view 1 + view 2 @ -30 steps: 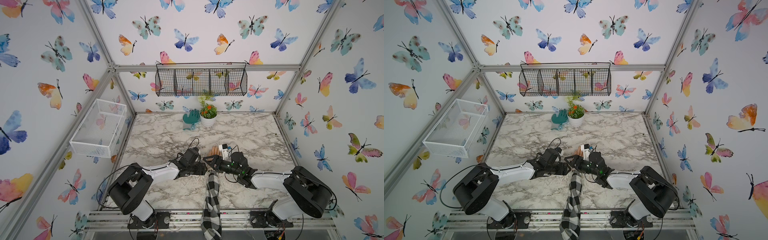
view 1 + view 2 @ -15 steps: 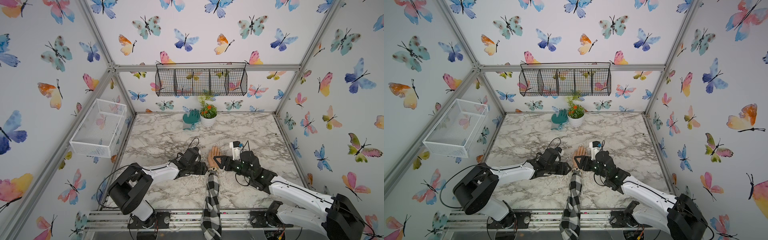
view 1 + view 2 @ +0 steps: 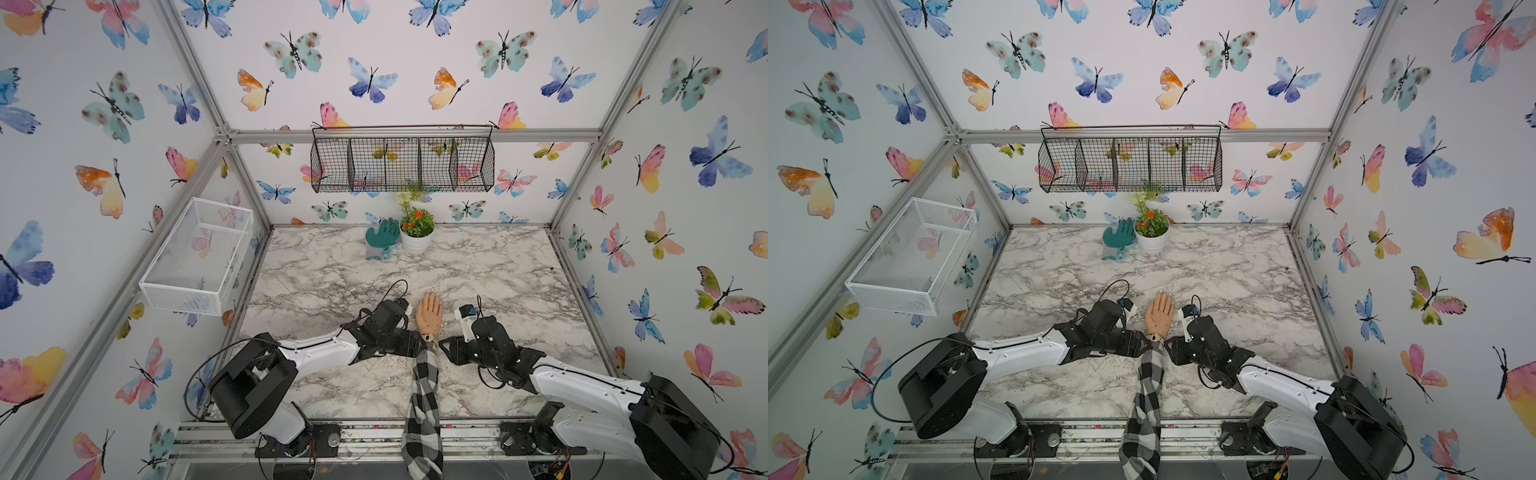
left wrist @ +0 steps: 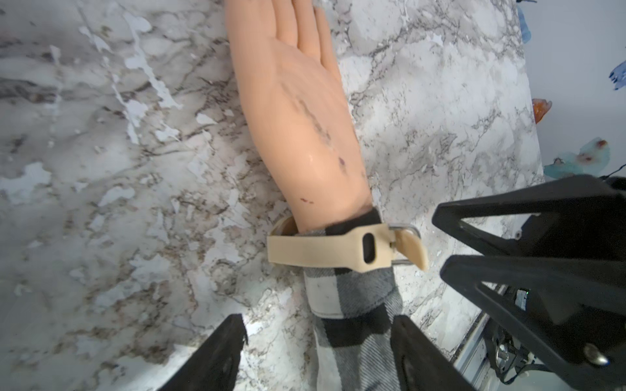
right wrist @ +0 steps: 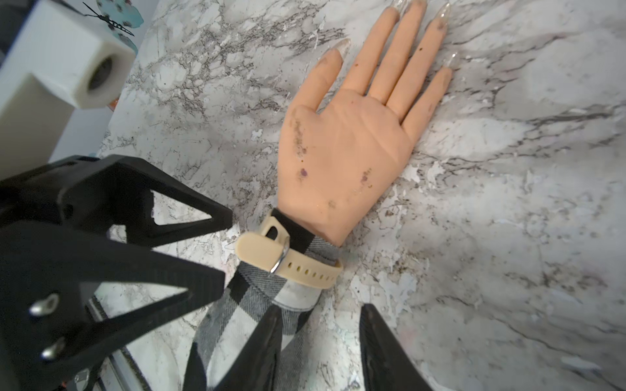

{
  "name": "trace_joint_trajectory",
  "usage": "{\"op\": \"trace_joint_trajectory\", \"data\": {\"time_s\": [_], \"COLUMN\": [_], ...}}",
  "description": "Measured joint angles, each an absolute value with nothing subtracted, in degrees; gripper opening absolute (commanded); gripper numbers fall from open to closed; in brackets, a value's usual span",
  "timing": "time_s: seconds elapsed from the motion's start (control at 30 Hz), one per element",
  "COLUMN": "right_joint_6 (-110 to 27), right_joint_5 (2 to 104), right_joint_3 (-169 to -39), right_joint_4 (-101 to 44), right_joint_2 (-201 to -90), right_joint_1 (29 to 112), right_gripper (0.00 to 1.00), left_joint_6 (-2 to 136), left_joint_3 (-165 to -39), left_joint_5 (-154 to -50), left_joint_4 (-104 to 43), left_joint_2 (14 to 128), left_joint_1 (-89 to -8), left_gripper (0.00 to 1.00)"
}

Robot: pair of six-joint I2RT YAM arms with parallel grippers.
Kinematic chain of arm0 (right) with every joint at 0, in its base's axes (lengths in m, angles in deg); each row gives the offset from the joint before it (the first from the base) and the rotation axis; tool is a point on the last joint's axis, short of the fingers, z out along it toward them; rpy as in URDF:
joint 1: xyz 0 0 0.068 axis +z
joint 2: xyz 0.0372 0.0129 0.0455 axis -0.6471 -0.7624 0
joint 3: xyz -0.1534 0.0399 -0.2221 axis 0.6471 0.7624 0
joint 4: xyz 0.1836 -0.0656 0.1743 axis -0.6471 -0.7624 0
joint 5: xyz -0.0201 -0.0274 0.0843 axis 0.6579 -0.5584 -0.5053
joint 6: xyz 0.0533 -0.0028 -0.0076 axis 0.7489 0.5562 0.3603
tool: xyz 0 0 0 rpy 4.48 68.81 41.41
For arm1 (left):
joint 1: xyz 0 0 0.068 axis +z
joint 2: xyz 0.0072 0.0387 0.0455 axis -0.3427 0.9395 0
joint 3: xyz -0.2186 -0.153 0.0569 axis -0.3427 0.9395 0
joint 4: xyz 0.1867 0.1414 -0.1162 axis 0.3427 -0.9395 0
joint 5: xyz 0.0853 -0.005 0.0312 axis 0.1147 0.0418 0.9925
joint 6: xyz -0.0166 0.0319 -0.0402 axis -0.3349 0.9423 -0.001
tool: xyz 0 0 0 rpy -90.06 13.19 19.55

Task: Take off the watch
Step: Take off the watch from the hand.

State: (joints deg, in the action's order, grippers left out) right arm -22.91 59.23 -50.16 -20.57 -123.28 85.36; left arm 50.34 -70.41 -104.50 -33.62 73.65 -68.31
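Right gripper [image 3: 444,347] has drawn back and lowered beside the wrist; left gripper [image 3: 419,341] unmoved. Both top views: mannequin hand [image 3: 429,313] lies on the worktop [image 3: 332,282], open room beyond, front edge near. Left wrist: watch [image 4: 321,250] buckled over the sleeve [image 4: 355,294] cuff, strap tail [image 4: 411,248] jutting free; own jaws apart, astride the sleeve. Right wrist: jaws apart. Judgement: pinch tail, pull back through buckle [image 5: 281,259], sleeve steadied.

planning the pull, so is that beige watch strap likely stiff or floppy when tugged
Probably flexible: the watch strap curves snugly round the checked sleeve. Its matte, rubbery look suggests the jaws would grip rather than slip. Being thin, it likely weighs little.
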Motion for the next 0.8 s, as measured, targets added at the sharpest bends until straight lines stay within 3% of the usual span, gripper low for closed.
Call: {"op": "trace_joint_trajectory", "data": {"time_s": [0.8], "right_joint_6": [-5.58], "right_joint_5": [54.49], "right_joint_3": [-48.28], "right_joint_4": [-7.74], "right_joint_2": [-129.64], "right_joint_1": [85.36], "right_gripper": [0.30], "left_joint_6": [50.45], "left_joint_3": [-70.39], "left_joint_5": [-104.22], "left_joint_4": [-33.54], "left_joint_2": [75.22], "left_joint_1": [-68.66], "left_gripper": [0.71]}}
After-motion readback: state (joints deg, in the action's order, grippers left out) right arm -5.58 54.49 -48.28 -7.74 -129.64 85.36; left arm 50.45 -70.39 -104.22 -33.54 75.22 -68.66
